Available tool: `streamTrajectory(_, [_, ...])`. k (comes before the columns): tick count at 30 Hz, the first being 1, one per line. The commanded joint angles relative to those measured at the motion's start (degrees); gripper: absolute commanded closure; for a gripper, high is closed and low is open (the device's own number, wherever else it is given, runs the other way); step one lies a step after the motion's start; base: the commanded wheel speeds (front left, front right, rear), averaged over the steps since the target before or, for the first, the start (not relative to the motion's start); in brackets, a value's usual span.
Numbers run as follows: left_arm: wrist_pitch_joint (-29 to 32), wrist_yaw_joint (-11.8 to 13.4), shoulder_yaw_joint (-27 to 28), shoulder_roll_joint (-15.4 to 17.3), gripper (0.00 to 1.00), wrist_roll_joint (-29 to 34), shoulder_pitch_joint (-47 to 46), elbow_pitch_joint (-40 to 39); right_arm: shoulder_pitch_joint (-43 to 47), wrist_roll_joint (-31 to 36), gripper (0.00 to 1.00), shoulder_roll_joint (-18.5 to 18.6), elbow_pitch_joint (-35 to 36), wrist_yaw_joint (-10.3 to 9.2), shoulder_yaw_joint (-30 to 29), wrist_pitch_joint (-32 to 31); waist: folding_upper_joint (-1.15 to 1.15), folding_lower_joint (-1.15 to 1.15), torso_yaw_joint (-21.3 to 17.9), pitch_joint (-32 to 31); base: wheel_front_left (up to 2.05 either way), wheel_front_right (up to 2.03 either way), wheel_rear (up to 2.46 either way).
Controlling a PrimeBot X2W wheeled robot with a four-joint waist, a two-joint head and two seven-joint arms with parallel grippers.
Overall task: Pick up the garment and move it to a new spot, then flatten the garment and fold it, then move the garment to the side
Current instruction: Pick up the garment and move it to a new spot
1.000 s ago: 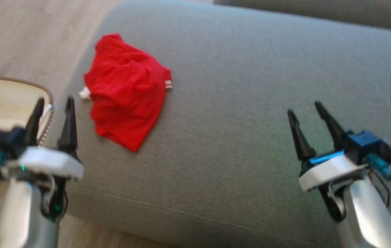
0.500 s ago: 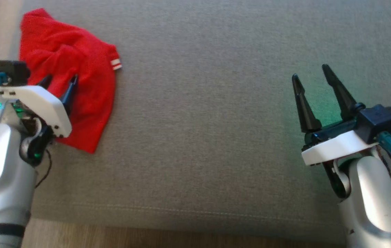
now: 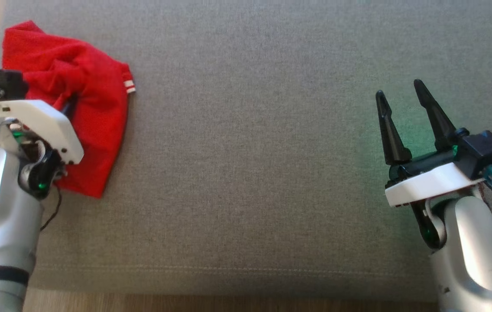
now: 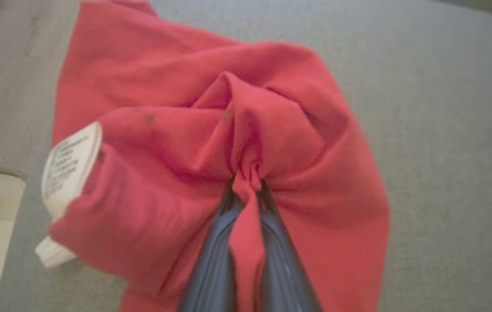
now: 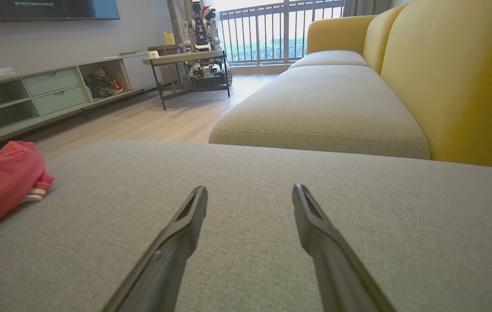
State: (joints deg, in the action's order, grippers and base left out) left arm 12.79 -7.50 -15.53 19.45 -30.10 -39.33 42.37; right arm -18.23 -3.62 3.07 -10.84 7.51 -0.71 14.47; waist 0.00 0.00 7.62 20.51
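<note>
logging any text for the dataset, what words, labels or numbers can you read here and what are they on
No text here reads clearly.
On the white tag of the red garment: rows of dark print, too blurred to read.
On the dark screen on the wall: pale lettering, too small to read.

Three cameras on one grey cushion (image 3: pixel 246 173).
Head view looks steeply down; left wrist view sits close above the garment (image 4: pixel 163 130); right wrist view looks low across the cushion, garment at far left.
</note>
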Motion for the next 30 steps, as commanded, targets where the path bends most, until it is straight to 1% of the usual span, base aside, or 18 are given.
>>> streamTrajectory(1, [-1.17,0.03,2.27,2.35,1.00,-0.81,-2.73,-2.60,-0.66,-0.60,0.00,-0.19,1.43,-0.02,1.02,0.52,0.00,0.00,0.12,-1.48,0.00,0.00,0.00])
streamTrajectory(7, [-4.20,0.02,2.14,1.51,1.00,-4.45,-2.84,-9.69,-0.03,-2.72,0.00,-0.19,0.08,-0.02,0.35,0.52,0.00,0.00,-0.44,-6.75,0.00,0.00,0.00])
streamTrajectory(10, [-4.65,0.05,2.95,0.76,1.00,-6.28,-2.64,-14.45,0.05,-3.99,0.00,-0.19,-0.37,-0.02,0.24,0.52,0.00,0.00,-1.39,-9.00,0.00,0.00,0.00])
streamTrajectory(13, [-4.26,0.80,3.17,-0.39,1.00,-7.31,-2.52,-19.84,0.24,-5.04,0.00,-0.19,-0.68,-0.02,-0.25,0.52,0.00,0.00,-2.75,-10.80,0.00,0.00,0.00])
streamTrajectory(18, [-2.79,3.51,2.94,-4.00,1.00,-9.16,-2.57,-29.50,0.28,-6.42,0.00,-0.19,-0.89,-0.02,-1.46,0.52,0.00,0.00,-6.00,-12.51,0.00,0.00,0.00])
streamTrajectory(19, [-2.10,4.69,2.35,-6.00,1.00,-9.82,-2.94,-32.94,0.04,-6.73,0.00,-0.19,-0.72,-0.02,-1.92,0.52,0.00,0.00,-7.57,-12.62,0.00,0.00,0.00])
streamTrajectory(20, [-2.10,4.69,2.35,-6.00,1.00,-9.82,-2.94,-32.94,0.04,-6.73,0.00,-0.19,-0.72,-0.02,-1.92,0.52,0.00,0.00,-7.57,-12.62,0.00,0.00,0.00])
streamTrajectory(23, [-1.77,6.54,0.81,-9.02,1.00,-9.54,-4.25,-36.86,-0.90,-7.23,0.00,-0.19,-0.29,-0.02,-2.52,0.52,0.00,0.00,-10.49,-12.24,0.00,0.00,0.00])
streamTrajectory(26, [-2.28,7.82,-1.53,-11.80,1.00,-7.99,-6.31,-38.41,-2.35,-8.04,0.00,-0.19,0.39,-0.02,-3.25,0.52,0.00,0.00,-13.77,-11.24,0.00,0.00,0.00])
streamTrajectory(30, [-5.04,9.45,-4.73,-14.54,1.00,-5.60,-8.62,-36.52,-4.49,-9.73,0.00,-0.19,1.14,-0.02,-3.37,0.52,0.00,0.00,-18.50,-9.57,0.00,0.00,0.00])
